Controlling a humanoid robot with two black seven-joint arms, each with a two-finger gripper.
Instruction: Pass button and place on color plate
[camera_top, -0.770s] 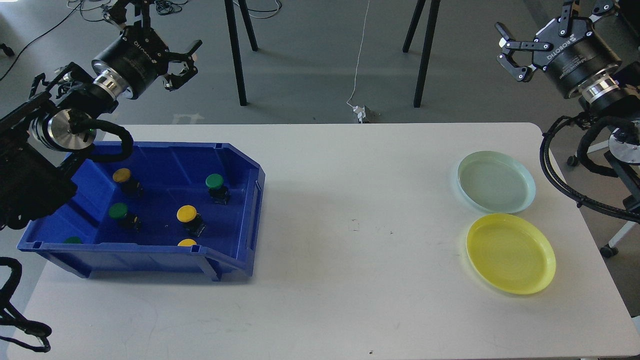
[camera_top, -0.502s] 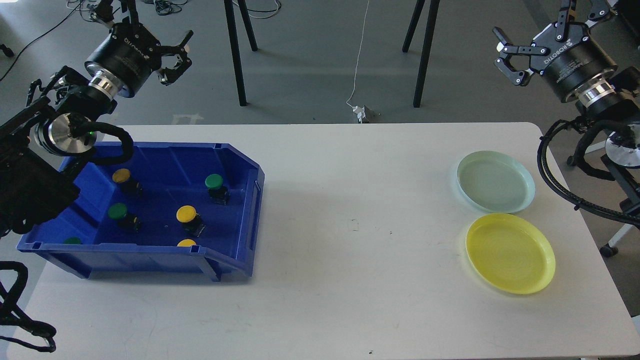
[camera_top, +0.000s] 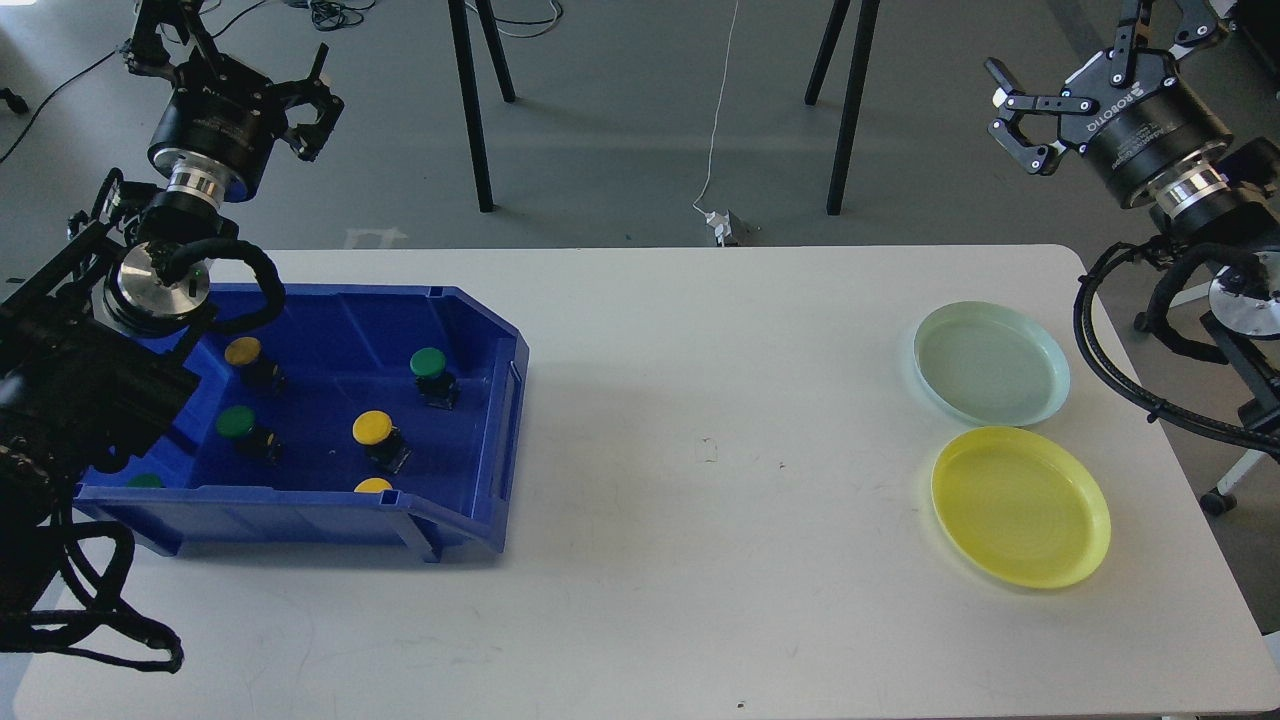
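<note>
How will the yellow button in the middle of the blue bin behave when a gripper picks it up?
The yellow button looks rigid, probably plastic. Its wide round cap sits on a narrower dark body, so it seems top-heavy and may tip if nudged. It looks small, so likely light.

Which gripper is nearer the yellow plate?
Right. The right gripper hangs beyond the table's far right corner, behind the light blue plate; the left gripper is far across, behind the blue bin.

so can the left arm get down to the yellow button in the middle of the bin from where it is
Probably yes. The left gripper is open and raised beyond the blue bin, whose top is open. The yellow button stands apart from the green button and others, so the fingers have room.
</note>
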